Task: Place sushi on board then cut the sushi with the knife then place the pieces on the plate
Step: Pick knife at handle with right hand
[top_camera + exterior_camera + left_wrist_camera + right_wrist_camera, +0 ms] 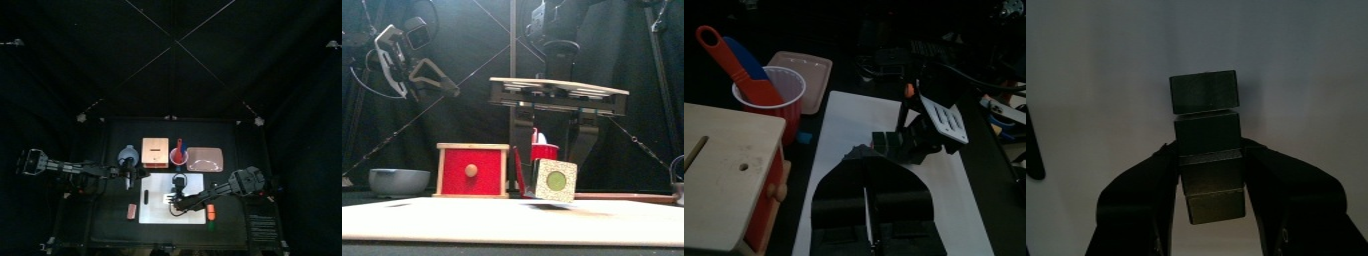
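Over the middle of the white cutting board [502,228], the right hand [1209,150] clamps the sushi roll [1207,95] low; contact with the surface cannot be told. Likely fault: the roll is a row of separable blocks gripped at one block, so free blocks may sag, split off or tip at release. Board: flat, smooth, matte. Wooden box [472,170]: pale, red drawer front, toward the back edge of the desk [107,235]. Cup [544,152]: red plastic. Roll: dark green square blocks, speckled end face. Left hand [409,70]: jaws shut, raised at the left edge.
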Tool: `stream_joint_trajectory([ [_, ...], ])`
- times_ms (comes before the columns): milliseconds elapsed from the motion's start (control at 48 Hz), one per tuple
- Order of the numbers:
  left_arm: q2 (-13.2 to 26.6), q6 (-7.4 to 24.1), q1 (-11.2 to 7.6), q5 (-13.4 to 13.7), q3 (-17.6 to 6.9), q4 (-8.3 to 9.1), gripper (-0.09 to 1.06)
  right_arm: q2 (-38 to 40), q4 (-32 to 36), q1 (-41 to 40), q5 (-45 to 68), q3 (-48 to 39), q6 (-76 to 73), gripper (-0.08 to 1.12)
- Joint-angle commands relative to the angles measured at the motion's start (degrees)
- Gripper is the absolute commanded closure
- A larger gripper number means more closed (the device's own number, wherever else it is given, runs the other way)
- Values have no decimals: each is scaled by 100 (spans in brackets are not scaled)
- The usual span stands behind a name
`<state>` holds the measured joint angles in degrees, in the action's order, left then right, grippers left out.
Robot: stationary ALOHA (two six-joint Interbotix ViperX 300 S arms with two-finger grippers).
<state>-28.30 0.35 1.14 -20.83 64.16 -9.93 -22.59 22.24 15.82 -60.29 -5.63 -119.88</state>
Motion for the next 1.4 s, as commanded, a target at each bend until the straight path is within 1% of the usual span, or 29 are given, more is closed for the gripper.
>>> stream_joint_trajectory([
  [21,-44,0,26,-18,-9,-9,100,141,-70,-35,-105,149,26,43],
  [125,-79,-9,35,-18,44,-18,100,141,-114,-35,-123,114,53,36],
  [271,-132,-18,26,-18,70,-18,100,141,-114,-35,-105,114,53,19],
  [396,-141,-9,35,-9,88,-18,100,141,-114,-35,-105,132,53,9],
  [688,-141,-9,79,-18,88,-18,100,211,-88,-18,-132,176,132,9],
  [979,-141,-18,88,-9,105,-18,100,571,79,-18,-141,35,510,9],
  [1229,-141,-9,88,-9,114,-9,100,1222,88,-88,-141,-352,1477,9],
  [1396,-167,-35,88,-18,105,-26,100,1854,26,-413,-141,-668,2531,9],
])
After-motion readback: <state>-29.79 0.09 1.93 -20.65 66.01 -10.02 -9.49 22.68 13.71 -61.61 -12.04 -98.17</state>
